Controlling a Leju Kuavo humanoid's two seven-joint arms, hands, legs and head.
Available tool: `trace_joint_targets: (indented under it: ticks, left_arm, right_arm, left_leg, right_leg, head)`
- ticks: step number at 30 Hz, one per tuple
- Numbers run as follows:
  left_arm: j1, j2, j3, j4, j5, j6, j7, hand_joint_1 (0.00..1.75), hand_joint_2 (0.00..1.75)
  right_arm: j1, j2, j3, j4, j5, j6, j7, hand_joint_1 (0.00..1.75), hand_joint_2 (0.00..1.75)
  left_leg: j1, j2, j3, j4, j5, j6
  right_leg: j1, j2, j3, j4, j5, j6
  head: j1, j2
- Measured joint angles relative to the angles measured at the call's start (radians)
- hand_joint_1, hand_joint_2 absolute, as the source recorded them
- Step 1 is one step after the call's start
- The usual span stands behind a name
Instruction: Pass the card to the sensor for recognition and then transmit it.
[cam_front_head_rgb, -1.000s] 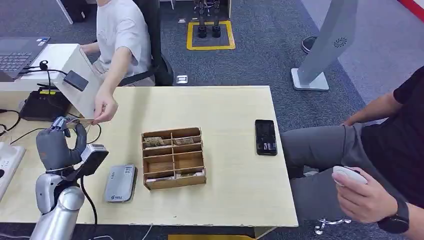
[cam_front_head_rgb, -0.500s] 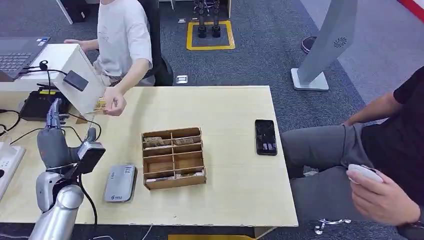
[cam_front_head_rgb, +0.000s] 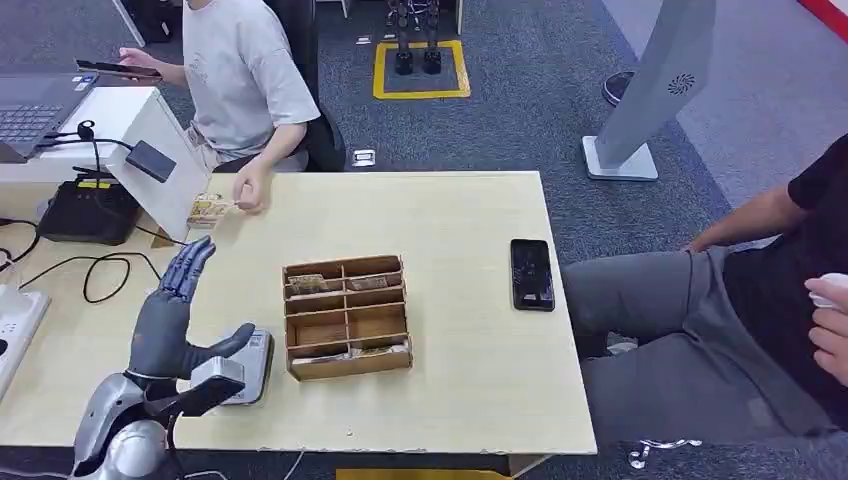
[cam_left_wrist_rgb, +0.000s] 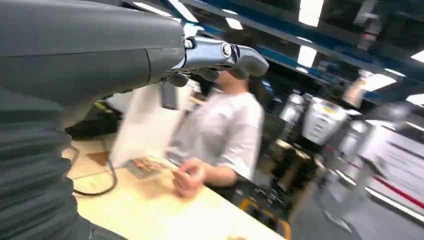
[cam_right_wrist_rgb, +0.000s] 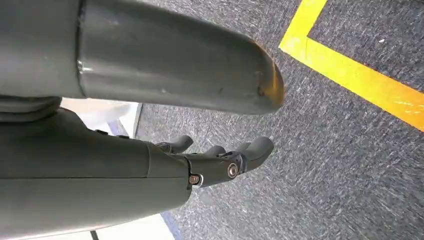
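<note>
Fingers spread, my left hand (cam_front_head_rgb: 168, 322) hovers empty over the worktop (cam_front_head_rgb: 460, 210). Card (cam_front_head_rgb: 205, 211) sits pinched in a person's hand (cam_front_head_rgb: 250, 190). My right hand (cam_right_wrist_rgb: 220, 155) hangs empty, fingers loosely apart.

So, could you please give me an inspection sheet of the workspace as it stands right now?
Surface: light wooden table, dry and flat.
Job's things: card pinched in a person's hand at the table's far left; grey sensor flat on the near edge beside the left hand.
Clutter: wooden divider box mid-table holding cards; black phone to its right.
Hands: left hand raised, fingers spread, holding nothing; right hand hanging over the carpet, holding nothing.
Cables: black cable looped on the left desk.
Surroundings: a second seated person at the right.
</note>
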Motion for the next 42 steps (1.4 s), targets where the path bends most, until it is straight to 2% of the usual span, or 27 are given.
trace_joint_targets:
  ticks: [3,6,10,17,23,31,42]
  left_arm:
    - [0.024,0.037,-0.047,-0.069,-0.040,-0.033,0.003,0.00,1.75]
    - [0.031,0.064,-0.098,-0.110,-0.093,-0.055,0.034,0.00,1.75]
    - [0.031,0.095,-0.167,-0.122,-0.265,-0.025,0.119,0.00,1.75]
    - [0.028,0.108,-0.245,-0.085,-0.394,0.003,0.255,0.00,1.75]
    - [0.021,0.094,-0.278,-0.024,-0.415,0.004,0.299,0.00,1.75]
    - [0.012,0.072,-0.292,0.014,-0.413,0.002,0.307,0.00,1.75]
    - [-0.001,0.071,-0.307,0.033,-0.341,-0.091,0.294,0.00,1.75]
  right_arm:
    - [0.000,0.000,-0.005,0.000,-0.003,0.002,-0.001,0.00,0.00]
    - [0.000,0.000,-0.009,0.000,-0.006,0.000,-0.009,0.00,0.00]
    - [-0.001,0.000,-0.016,0.000,-0.005,-0.001,-0.016,0.00,0.00]
    - [-0.001,0.000,-0.026,0.000,-0.003,-0.002,-0.003,0.00,0.00]
    - [-0.001,0.000,-0.031,0.000,-0.001,0.000,0.012,0.00,0.00]
    - [-0.001,0.000,-0.032,0.000,-0.001,0.001,0.013,0.00,0.00]
    - [-0.001,0.000,-0.042,0.000,0.005,-0.005,0.001,0.00,0.00]
  left_leg:
    - [0.000,0.000,0.000,0.000,0.000,0.000]
    - [0.000,-0.001,0.000,0.000,0.000,0.000]
    - [0.000,0.000,0.000,0.000,0.000,0.000]
    - [0.000,-0.001,0.000,0.000,0.000,0.000]
    - [0.000,-0.001,0.000,0.000,0.000,0.000]
    - [0.000,-0.001,0.000,0.000,0.000,0.000]
    - [0.000,-0.001,0.000,0.000,0.000,0.000]
  right_leg:
    - [0.000,0.000,0.000,0.000,0.000,0.000]
    - [0.000,-0.001,0.000,0.000,0.000,0.000]
    - [0.000,-0.001,0.001,0.000,0.000,0.000]
    - [0.000,-0.001,0.001,0.000,0.000,0.000]
    - [0.000,-0.001,0.000,0.000,0.000,0.000]
    - [0.000,-0.001,0.000,0.000,0.000,0.000]
    - [0.000,-0.001,0.000,0.000,0.000,0.000]
  head:
    - [0.000,0.000]
    - [0.000,0.000]
    - [0.000,0.000]
    - [0.000,0.000]
    - [0.000,0.000]
    - [0.000,0.000]
    - [0.000,0.000]
